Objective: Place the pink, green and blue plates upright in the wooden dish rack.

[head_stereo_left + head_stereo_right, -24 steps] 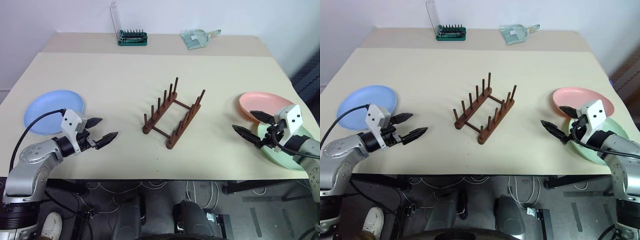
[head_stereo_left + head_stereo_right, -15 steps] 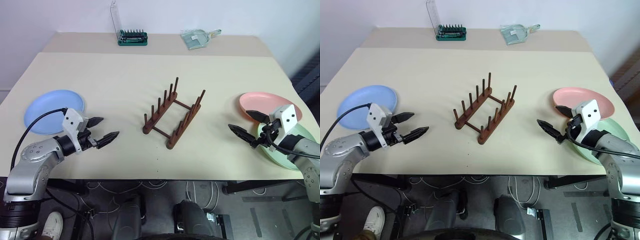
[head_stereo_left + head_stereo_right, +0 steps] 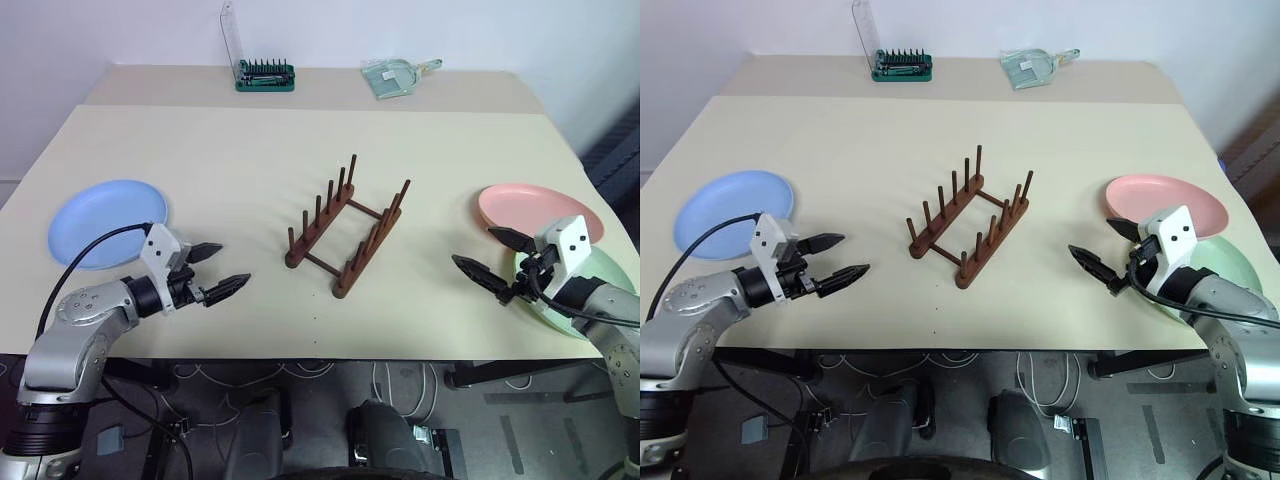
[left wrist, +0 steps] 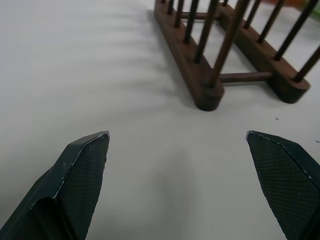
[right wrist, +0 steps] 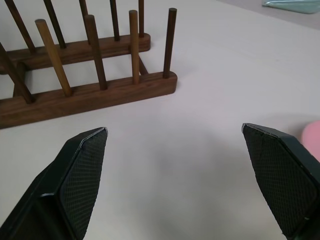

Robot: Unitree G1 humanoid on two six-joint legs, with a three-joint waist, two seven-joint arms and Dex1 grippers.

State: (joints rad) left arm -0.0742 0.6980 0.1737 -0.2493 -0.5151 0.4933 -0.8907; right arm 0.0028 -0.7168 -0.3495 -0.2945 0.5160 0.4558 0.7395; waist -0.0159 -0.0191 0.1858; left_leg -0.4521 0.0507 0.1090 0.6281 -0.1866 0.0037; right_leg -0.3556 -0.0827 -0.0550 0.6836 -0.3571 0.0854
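Observation:
The dark wooden dish rack (image 3: 345, 235) stands empty at the table's middle, its pegs upright. Flat at the left edge lies the blue plate (image 3: 105, 220). At the right edge the pink plate (image 3: 540, 210) lies flat, with the green plate (image 3: 590, 300) in front of it, partly behind my right arm. My left gripper (image 3: 222, 268) hovers open between the blue plate and the rack, pointing at the rack. My right gripper (image 3: 485, 257) is open too, left of the pink and green plates, aimed at the rack. Both wrist views look at the rack (image 4: 220, 65) (image 5: 90, 85) between empty fingers.
A green tool-bit holder (image 3: 265, 75) with a clear lid and a pale green packet (image 3: 392, 78) sit at the table's far edge. Bare tabletop surrounds the rack on all sides. The table's front edge runs just below both grippers.
Both grippers have crept inward toward the rack, the left one to the right and the right one to the left. Plates and rack have not moved.

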